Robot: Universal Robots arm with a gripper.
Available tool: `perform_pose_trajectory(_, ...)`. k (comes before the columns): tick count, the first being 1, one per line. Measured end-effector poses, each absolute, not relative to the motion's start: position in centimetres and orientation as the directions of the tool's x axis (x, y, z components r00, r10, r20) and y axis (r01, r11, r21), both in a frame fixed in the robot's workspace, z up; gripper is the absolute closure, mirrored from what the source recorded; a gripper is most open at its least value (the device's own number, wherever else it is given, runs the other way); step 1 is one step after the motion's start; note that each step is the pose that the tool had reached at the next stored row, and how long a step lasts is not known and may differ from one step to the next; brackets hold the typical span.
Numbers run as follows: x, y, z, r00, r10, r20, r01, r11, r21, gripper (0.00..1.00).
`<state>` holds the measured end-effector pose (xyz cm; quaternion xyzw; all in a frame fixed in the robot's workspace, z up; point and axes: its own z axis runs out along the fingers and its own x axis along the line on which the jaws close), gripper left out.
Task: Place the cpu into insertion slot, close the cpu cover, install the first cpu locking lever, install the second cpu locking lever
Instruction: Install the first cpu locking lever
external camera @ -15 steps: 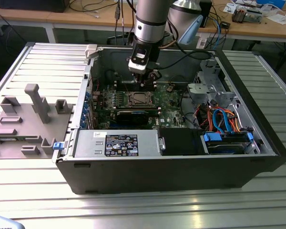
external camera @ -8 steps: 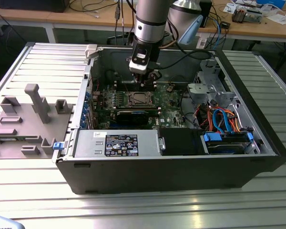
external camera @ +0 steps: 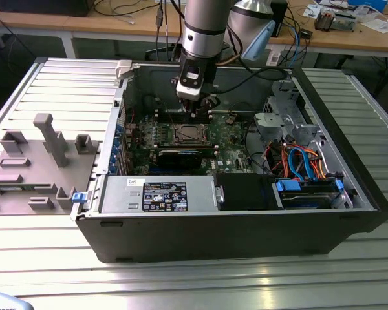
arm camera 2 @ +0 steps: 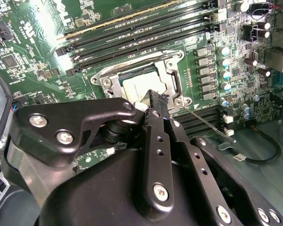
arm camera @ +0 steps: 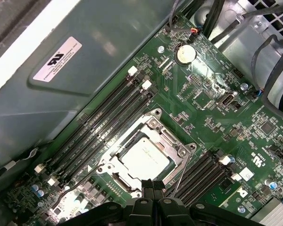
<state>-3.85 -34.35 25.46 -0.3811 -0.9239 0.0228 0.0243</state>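
Second wrist view puts the black gripper nearest the lens, its two jaws pressed together with no gap and nothing between them, the tips sitting at the edge of the insertion slot. Just past the tips lies the cpu, its silver-grey top flat in the socket, with the cpu cover folded down around it as a silver frame. A thin locking lever runs out from the socket corner beside the jaws, slanting over the black memory slots; whether it is latched cannot be told.

First wrist view shows the same jaws shut at the frame edge, gripper touching or just short of the near side of the cover. The cpu fills the square window of the cpu cover, and the insertion slot sits between two banks of long memory slots on the green motherboard. A round coin battery lies well apart, farther along the board.

Farther off, the exterior view has the arm reaching down into an open computer case on a ribbed metal counter, the gripper just above the socket's far edge, the cpu below it.
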Motion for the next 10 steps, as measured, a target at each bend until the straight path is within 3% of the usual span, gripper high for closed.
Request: perform_pose_trajectory(10, -3.85, -34.35, 25.46, -0.725, 0.688, 0.028, 0.686, 0.725, -0.061, 0.89)
